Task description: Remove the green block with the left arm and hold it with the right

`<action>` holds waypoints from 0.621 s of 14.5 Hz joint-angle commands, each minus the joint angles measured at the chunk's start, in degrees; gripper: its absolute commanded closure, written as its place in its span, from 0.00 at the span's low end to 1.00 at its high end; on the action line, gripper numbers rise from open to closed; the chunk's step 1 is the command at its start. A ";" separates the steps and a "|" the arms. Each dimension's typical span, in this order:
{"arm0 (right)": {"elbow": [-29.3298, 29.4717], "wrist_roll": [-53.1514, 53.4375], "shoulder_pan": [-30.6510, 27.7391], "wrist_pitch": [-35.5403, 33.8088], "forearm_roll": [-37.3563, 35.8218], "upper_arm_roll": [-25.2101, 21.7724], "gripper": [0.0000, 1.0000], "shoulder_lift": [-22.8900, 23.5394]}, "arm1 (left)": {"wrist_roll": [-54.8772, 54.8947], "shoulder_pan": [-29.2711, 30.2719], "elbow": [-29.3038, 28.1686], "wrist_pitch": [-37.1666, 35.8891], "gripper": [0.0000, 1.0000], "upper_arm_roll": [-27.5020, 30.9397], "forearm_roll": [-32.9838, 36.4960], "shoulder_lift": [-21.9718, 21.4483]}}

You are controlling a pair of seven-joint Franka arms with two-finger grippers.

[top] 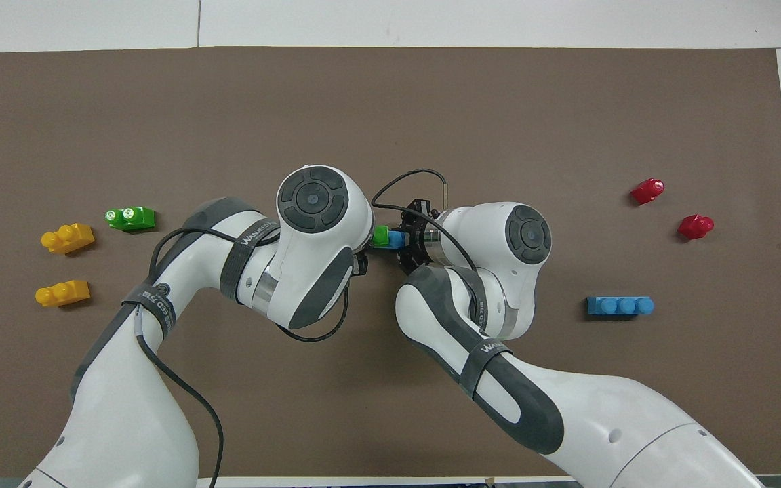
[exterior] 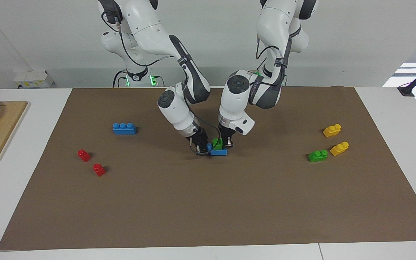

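Mid-mat, left gripper [exterior: 226,143] pinches the green block [exterior: 216,143] atop the blue brick [exterior: 218,152]; right gripper [exterior: 201,146] clamps that brick. Overhead, wrists hide both grips, only 2 brick ends showing.

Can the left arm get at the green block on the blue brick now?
Probably yes: the left gripper is already shut on the green block, while the right gripper holds the blue brick from its own end.
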 commanded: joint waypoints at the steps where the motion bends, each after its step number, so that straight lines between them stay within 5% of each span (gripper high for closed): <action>1: -0.22 -0.96 -0.50 1.70 1.81 0.54 1.00 0.64 | -0.78 1.39 -1.47 -0.67 0.97 0.14 -0.85 -4.24; 9: 1.61 -2.09 -1.46 -0.40 1.54 0.46 1.00 0.64 | 17.74 7.45 -3.13 -12.87 0.98 0.23 -4.45 -12.06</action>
